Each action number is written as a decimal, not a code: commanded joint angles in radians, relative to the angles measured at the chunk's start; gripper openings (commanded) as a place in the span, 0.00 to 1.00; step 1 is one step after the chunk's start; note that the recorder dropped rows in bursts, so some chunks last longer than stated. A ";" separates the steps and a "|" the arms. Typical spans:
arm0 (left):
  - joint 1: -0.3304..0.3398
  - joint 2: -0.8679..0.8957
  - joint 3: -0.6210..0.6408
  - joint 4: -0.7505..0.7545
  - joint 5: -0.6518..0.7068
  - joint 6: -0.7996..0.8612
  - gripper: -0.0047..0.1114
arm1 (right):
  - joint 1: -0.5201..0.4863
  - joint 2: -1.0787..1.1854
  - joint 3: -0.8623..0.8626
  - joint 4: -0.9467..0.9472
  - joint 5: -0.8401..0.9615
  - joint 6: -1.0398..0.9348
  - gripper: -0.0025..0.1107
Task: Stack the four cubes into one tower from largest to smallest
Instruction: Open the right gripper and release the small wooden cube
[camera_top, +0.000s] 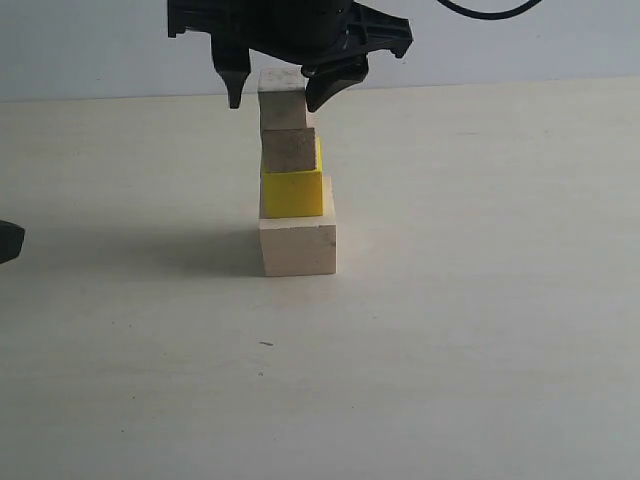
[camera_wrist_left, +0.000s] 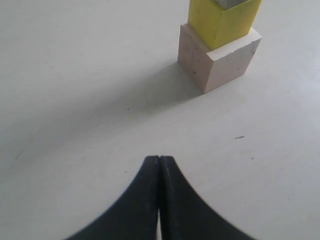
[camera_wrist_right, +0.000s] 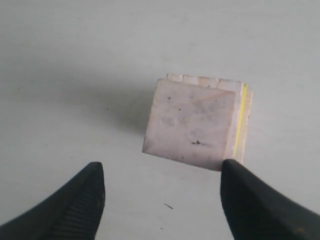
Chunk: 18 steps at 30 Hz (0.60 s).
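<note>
R gripper (camera_top: 275, 101) (jaws apart) over tower (camera_top: 293, 192)

Right claw (camera_top: 275, 100) spread wide, left claw (camera_wrist_left: 159, 162) closed.

No readable text, labels, numbers or signs on anything

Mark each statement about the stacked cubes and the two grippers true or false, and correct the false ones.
1. The yellow cube sits directly on the largest pale wood cube. True.
2. The smallest pale wood cube lies on the table beside the others. False: it sits topmost, on the grooved wood cube.
3. The left gripper is wide open. False: its jaws are pressed shut and hold nothing.
4. The right gripper is open, with a finger on either side of the smallest pale wood cube. True.
</note>
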 joint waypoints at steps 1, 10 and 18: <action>0.004 -0.010 0.001 -0.006 -0.006 -0.007 0.04 | 0.000 -0.013 -0.006 -0.020 -0.001 -0.011 0.58; 0.004 -0.010 0.001 -0.006 -0.006 -0.004 0.04 | 0.000 -0.015 -0.006 -0.053 0.031 -0.044 0.58; 0.004 -0.010 0.001 -0.006 -0.006 -0.004 0.04 | 0.000 -0.023 -0.006 -0.070 0.090 -0.200 0.58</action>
